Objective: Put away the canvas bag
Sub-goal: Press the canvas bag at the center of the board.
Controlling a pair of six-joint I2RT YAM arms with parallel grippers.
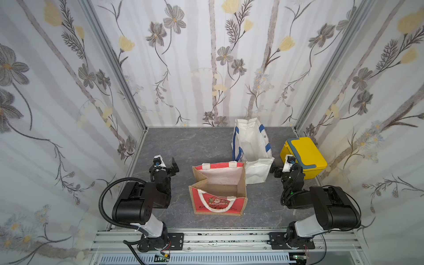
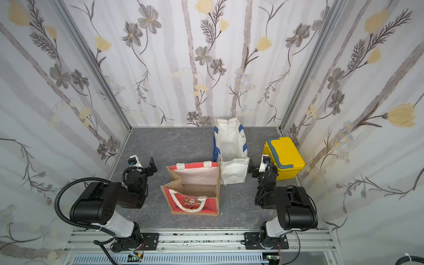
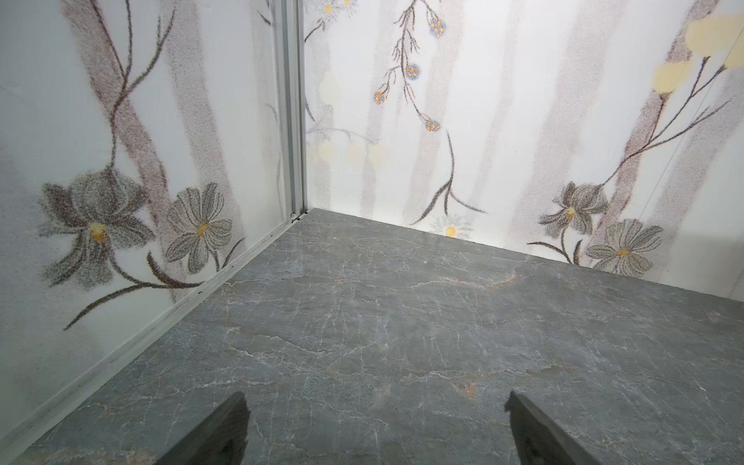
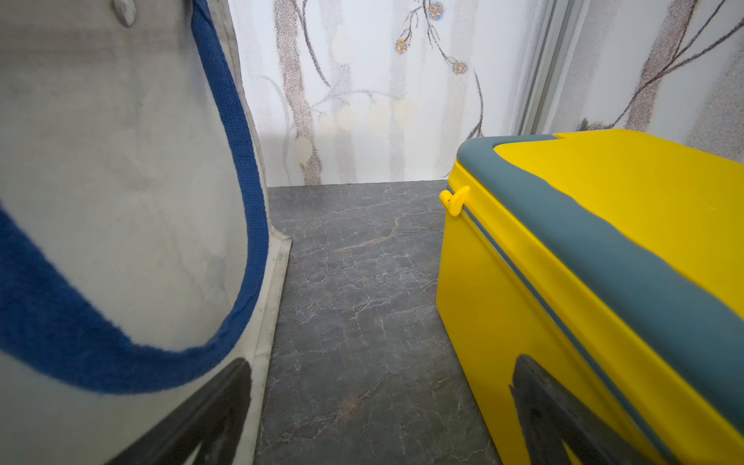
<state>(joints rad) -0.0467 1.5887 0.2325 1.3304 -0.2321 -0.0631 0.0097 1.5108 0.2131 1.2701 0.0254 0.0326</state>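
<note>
The left tool (image 1: 167, 163) sits over bare bench (image 1: 183, 142) with its jaws spread wide and nothing between them, as the left wrist view (image 3: 376, 402) also shows.

To its right stands a red jute bag (image 1: 218, 204), mouth open.

Just behind it and to its right stands the white canvas bag (image 1: 252, 146), also open, its near end panel slumped and seeming to touch the jute bag's far right corner. It looks empty, so it should be light. The cloth is soft and limp; the walls sag, and they will probably fold or collapse when pushed rather than slide as a block. The blue handles (image 1: 236, 146) are the likeliest hold, being thick woven strap that is rough enough to pinch without slipping. A pinch on the top rim would also serve, though the bag would then hang and swing.

The right tool (image 1: 281, 166) is just beside the bag's near right corner, jaws fully apart and empty. In the right wrist view (image 4: 380, 374) it faces the gap between the bag and a yellow cooler box (image 4: 604, 261).

By count there is one canvas bag with two blue handles, one jute bag, one cooler box and two tools.
</note>
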